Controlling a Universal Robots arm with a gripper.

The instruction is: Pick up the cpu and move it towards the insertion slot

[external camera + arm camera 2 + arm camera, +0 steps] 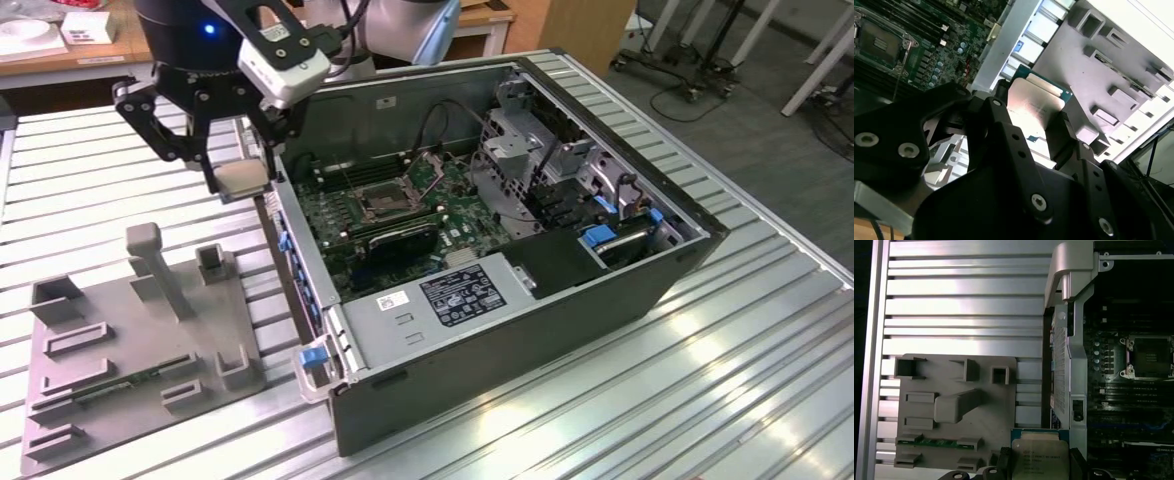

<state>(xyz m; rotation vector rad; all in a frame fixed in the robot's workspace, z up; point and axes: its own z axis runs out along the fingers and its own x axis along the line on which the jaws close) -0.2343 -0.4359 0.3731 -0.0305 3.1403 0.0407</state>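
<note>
My gripper (244, 183) is shut on the cpu (242, 175), a flat square chip with a silver-grey top, and holds it in the air just outside the open computer case's wall on the exterior view's left. Both wrist views show the cpu (1036, 100) (1039, 452) clamped by its edges between the black fingers (1063, 131). The insertion slot (378, 203), a square socket with a silvery frame and dark centre, lies on the green board inside the case, apart from the chip. The slot (879, 42) (1149, 356) stands uncovered in both wrist views.
A grey fixture plate (94, 390) with upright posts and a green memory stick (127, 380) lies on the slatted metal table at the exterior view's left. The case wall (287, 250) stands between chip and board. A metal drive cage (534, 150) and cables rise beyond the socket.
</note>
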